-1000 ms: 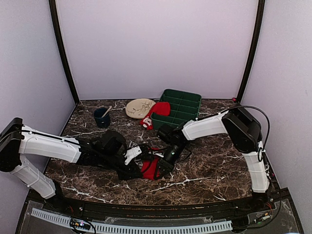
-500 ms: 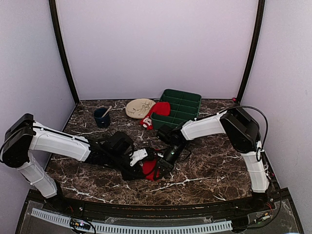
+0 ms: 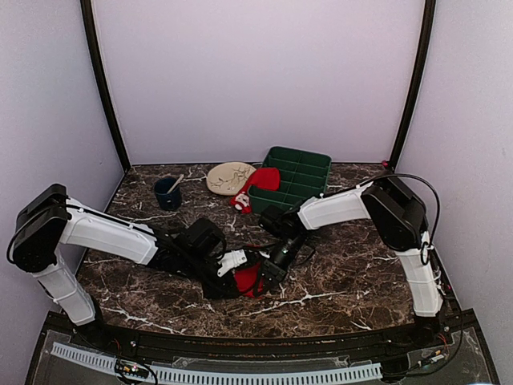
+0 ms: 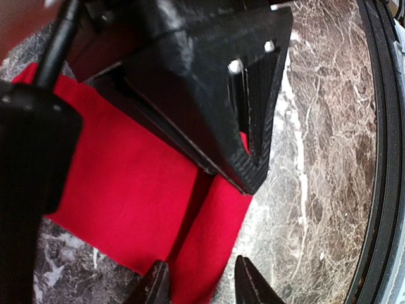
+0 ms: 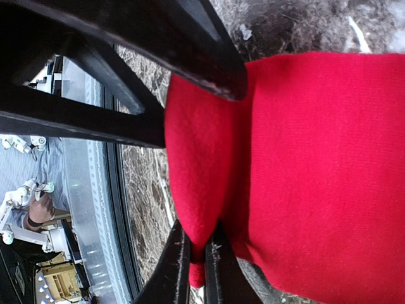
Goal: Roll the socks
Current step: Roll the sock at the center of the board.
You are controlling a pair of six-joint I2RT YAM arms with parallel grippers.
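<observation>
The left fingers (image 4: pixel 155 286), apart with the sock (image 4: pixel 126 190) edge between them, have advanced toward the right fingers (image 5: pixel 177 256), which are clamped on its fold, so rolling appears begun.

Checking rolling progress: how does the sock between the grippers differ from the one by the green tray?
The near sock is folded, pinched in the right gripper; the far sock lies free beside the green tray. The far sock shows a white patterned end; the near sock none. Both are red.
</observation>
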